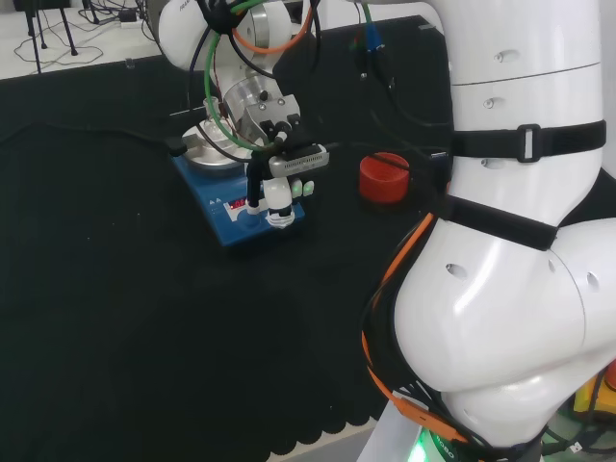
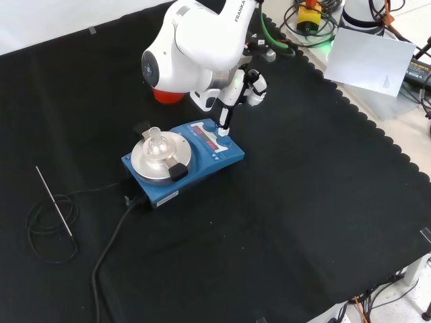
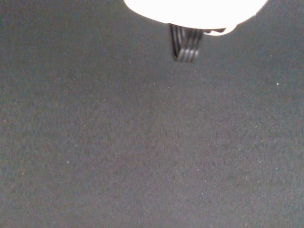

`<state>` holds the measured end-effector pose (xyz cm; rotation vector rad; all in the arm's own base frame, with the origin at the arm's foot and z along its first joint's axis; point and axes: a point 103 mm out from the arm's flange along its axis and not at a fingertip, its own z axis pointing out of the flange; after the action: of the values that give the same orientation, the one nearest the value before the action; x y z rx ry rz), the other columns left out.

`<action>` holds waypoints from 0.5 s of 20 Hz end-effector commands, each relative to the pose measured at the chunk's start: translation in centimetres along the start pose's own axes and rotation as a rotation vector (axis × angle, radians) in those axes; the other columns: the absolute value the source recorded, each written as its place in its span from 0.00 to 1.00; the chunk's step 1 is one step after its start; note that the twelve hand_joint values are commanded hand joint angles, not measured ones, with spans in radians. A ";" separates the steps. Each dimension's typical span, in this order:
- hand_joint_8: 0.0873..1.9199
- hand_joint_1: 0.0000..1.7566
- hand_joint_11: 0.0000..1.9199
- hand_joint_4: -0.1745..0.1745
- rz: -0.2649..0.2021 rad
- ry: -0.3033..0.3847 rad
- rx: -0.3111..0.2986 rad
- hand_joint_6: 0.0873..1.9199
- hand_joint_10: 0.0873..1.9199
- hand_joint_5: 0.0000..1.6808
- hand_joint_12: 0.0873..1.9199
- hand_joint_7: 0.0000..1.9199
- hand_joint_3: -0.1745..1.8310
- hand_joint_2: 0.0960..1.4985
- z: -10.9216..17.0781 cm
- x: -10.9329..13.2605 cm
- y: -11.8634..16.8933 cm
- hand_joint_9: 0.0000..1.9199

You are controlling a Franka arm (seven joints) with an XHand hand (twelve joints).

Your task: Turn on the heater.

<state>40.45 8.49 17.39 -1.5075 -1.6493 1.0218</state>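
In the front view, the black and white hand (image 2: pixel 232 101) hung just above the blue, flat-topped heater (image 2: pixel 183 161) at centre frame. One straight dark finger (image 2: pixel 223 118) pointed down at the heater's front control panel (image 2: pixel 214 140), with the rest of the hand apparently curled back and holding nothing.

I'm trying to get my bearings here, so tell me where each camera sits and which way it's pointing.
Head view: behind and above the arm's base, looking over the white links at the blue heater; the hand reaches down onto its front panel.
Front view: opposite the arm, looking down on the cloth; the hand enters from the top.
Wrist view: at the wrist, facing bare cloth past a blurred white part of the hand.
Head and front views share the heater, the hand and a red ring.
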 end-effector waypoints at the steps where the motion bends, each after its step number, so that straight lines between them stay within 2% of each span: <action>1: 0.85 0.84 0.90 0.48 -0.010 0.001 -0.013 0.00 0.85 0.08 0.79 0.87 0.69 0.36 0.0 0.1 0.3 0.93; 10: 0.85 0.84 0.90 0.47 0.004 -0.015 -0.009 0.00 0.85 0.09 0.79 0.87 0.69 0.36 0.1 1.4 0.9 0.93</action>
<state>40.64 9.43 16.78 -1.5072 -1.6702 1.0207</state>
